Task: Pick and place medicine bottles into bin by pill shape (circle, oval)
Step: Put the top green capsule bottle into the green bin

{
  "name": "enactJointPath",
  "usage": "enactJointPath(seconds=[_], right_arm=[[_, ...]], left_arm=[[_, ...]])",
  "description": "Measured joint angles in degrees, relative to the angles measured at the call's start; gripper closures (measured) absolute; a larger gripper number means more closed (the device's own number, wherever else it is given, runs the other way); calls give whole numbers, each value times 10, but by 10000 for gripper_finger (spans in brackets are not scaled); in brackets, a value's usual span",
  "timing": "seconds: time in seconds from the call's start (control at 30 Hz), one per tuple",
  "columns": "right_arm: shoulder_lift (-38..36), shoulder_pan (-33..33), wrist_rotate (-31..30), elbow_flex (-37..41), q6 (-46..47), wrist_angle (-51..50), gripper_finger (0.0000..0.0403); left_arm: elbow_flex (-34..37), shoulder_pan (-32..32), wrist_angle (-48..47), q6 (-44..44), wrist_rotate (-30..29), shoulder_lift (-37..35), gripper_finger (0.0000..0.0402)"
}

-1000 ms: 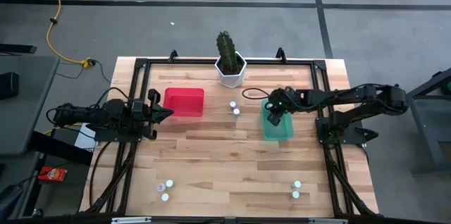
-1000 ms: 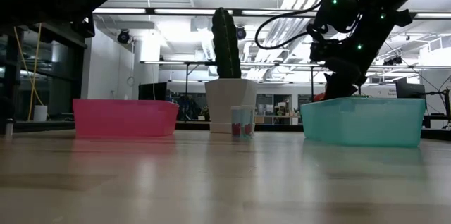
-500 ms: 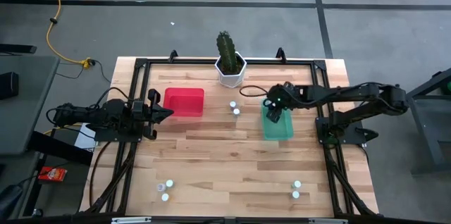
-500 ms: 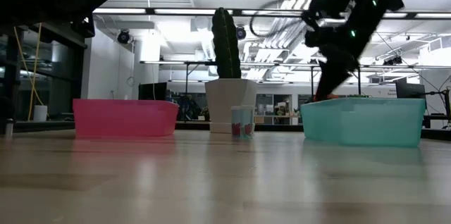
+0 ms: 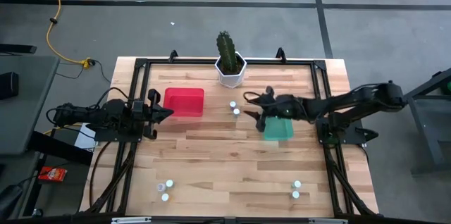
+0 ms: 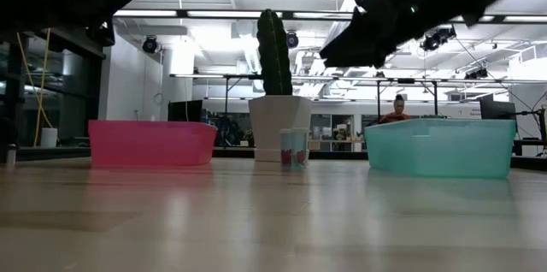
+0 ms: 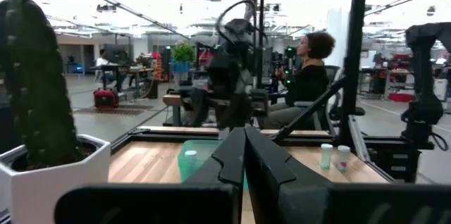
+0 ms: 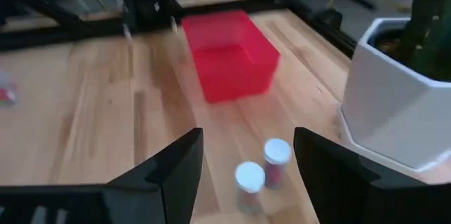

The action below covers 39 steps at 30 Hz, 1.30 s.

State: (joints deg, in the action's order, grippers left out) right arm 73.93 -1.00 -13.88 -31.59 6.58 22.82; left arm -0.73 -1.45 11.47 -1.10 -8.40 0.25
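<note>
right gripper (image 5: 259, 110) released, raised, reaching toward two bottles (image 5: 234, 108) | left gripper (image 5: 168, 113) clenched beside red bin (image 5: 184, 102)

Table (image 5: 232, 153) layout, seen from above. At the far edge, centre, stands the cactus pot (image 5: 230, 70). In front of it, one bin (image 5: 184, 102) lies to the left and a second bin (image 5: 279, 128) to the right, with a pair of medicine bottles (image 5: 235, 108) between them. Three more bottles (image 5: 164, 191) stand near the front left corner and another pair (image 5: 296, 189) near the front right. The left gripper (image 5: 168, 113) rests just left of the left bin; the right gripper (image 5: 255, 106), fingers apart, hangs between the middle bottles and the right bin.
</note>
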Motion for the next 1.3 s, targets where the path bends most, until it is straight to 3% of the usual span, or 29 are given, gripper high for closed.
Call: enactJointPath(seconds=[0.2, 0.37, 0.6, 0.8, 1.07, 1.3], right_arm=[[45, 7, -34, 59, 9, 141, 187], [92, 6, -38, 30, 9, 144, 187], [201, 4, -69, -76, -17, 41, 187], [244, 2, -84, -145, -9, -79, 187], [248, 3, -81, -150, 26, -97, 187], [248, -1, -40, -150, 39, -106, 187]], left_arm=[[0, 0, 5, 9, -34, 15, 401], [0, 0, 40, 15, -42, 55, 399], [0, 0, 81, 15, -72, 137, 383], [0, 0, 98, 9, -72, 168, 375], [0, 0, 98, 10, -72, 167, 376], [0, 0, 97, 20, -64, 167, 376]])
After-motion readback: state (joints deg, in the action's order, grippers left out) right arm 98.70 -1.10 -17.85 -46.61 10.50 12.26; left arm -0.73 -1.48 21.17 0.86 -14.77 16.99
